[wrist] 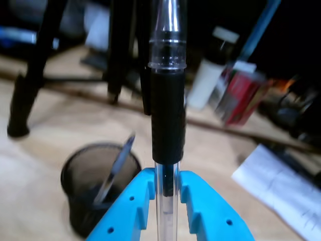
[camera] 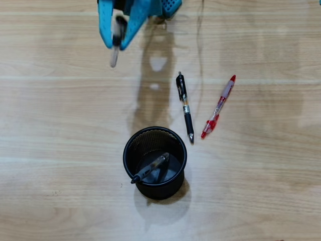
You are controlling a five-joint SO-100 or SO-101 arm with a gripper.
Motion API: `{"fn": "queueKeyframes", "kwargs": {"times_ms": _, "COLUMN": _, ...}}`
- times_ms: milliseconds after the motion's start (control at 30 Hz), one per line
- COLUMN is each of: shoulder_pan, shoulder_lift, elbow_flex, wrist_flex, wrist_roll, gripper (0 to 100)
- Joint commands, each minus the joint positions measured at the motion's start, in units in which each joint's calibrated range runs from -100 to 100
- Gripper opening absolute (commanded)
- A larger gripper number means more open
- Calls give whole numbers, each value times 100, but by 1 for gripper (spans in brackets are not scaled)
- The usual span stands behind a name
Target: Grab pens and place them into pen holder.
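Overhead view is showing a wooden table [camera: 60, 150] with a black mesh holder [camera: 155, 162] standing near the bottom middle, and one pen already leaning inside it [camera: 149, 168]. Two more pens are lying on the table to the right of and just above the holder: a black pen [camera: 184, 106], its tip ending close beside the holder's rim, and a red pen [camera: 218, 106] further right, tilted, well apart from the black one. That is making four pens in all, counting the one in the blue gripper [camera: 118, 42] at the top left. Nothing is lying between the gripper and the holder. Wrist view is showing the blue jaws closing on a clear pen [wrist: 167, 105], which is standing between them and sticking up past the fingertips [wrist: 143, 186], its black grip sleeve just beyond them. Behind it, dark tripod legs [wrist: 30, 75], a white bottle [wrist: 208, 75] and papers [wrist: 281, 191] are blurring together at the far edge.
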Motion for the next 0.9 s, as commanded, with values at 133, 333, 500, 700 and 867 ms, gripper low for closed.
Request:
{"fn": "queueKeyframes", "kwargs": {"times_ms": 133, "shoulder_pan": -99, "shoulder_lift": -682, "elbow_flex": 1459, "wrist_flex": -2844, "wrist_roll": -16, "gripper": 2}}
{"fn": "queueKeyframes", "kwargs": {"times_ms": 333, "shoulder_pan": -353, "shoulder_lift": -211, "elbow_flex": 1261, "wrist_flex": -2861, "wrist_roll": -21, "gripper": 2}}
{"fn": "queueKeyframes", "kwargs": {"times_ms": 500, "shoulder_pan": -580, "shoulder_lift": 679, "elbow_flex": 459, "wrist_flex": -2896, "wrist_roll": -21, "gripper": 2}}
{"fn": "queueKeyframes", "kwargs": {"times_ms": 700, "shoulder_pan": -852, "shoulder_lift": 2048, "elbow_flex": -812, "wrist_flex": -2904, "wrist_roll": -26, "gripper": 2}}
{"fn": "queueKeyframes", "kwargs": {"times_ms": 867, "shoulder_pan": -961, "shoulder_lift": 3174, "elbow_flex": -1831, "wrist_flex": -2904, "wrist_roll": -148, "gripper": 2}}
